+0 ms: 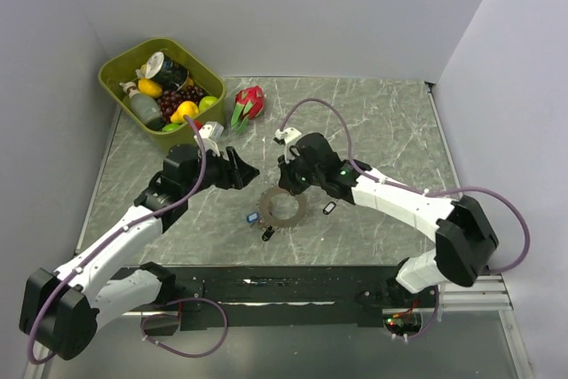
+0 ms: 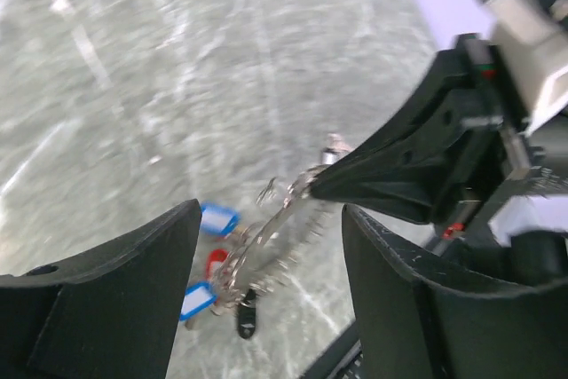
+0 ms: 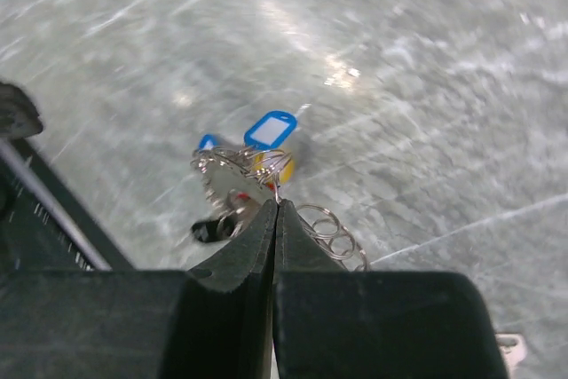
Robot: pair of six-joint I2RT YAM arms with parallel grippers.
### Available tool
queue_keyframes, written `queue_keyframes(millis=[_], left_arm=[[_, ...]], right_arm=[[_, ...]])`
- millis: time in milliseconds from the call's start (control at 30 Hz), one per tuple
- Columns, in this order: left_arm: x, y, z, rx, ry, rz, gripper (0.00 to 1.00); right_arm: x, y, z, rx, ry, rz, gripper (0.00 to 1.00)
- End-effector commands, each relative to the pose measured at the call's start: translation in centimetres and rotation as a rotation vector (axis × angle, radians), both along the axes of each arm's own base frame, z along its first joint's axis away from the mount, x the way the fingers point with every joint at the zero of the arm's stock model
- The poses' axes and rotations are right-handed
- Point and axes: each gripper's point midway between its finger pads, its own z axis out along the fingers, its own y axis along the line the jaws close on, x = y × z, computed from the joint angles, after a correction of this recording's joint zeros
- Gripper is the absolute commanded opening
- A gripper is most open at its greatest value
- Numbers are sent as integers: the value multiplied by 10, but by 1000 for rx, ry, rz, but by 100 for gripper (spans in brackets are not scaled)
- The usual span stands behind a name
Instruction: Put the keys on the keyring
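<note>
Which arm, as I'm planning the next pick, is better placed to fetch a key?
Likely left: the left gripper hangs open and empty beside the keyring; the right gripper is shut on it.

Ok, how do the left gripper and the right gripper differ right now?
The left gripper has its jaws wide open and holds nothing; the right gripper has its jaws shut, pinching the rim of the keyring. The left gripper sits short of the keyring, apart from it; the right gripper touches it. Both are black and point toward the keyring.
</note>
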Motion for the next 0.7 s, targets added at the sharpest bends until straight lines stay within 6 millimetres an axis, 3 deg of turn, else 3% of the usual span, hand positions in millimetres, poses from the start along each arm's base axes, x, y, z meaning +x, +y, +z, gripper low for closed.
queue_keyframes(millis=[0, 167, 300, 533, 667], left_arm=[[-17, -16, 51, -40, -134, -173, 70], [-40, -28, 73, -76, -191, -330, 64], [-56, -40, 77, -110, -193, -466, 58], [-84, -62, 92, -125, -253, -651, 54], [-94, -71, 91, -128, -241, -719, 43]], right_arm=[[-24, 7, 41, 70, -128, 232, 0], [-54, 6, 74, 154, -211, 395, 0], [-80, 8, 95, 239, -241, 521, 0], [-95, 12, 109, 289, -218, 606, 0], [-99, 12, 116, 313, -223, 631, 0]])
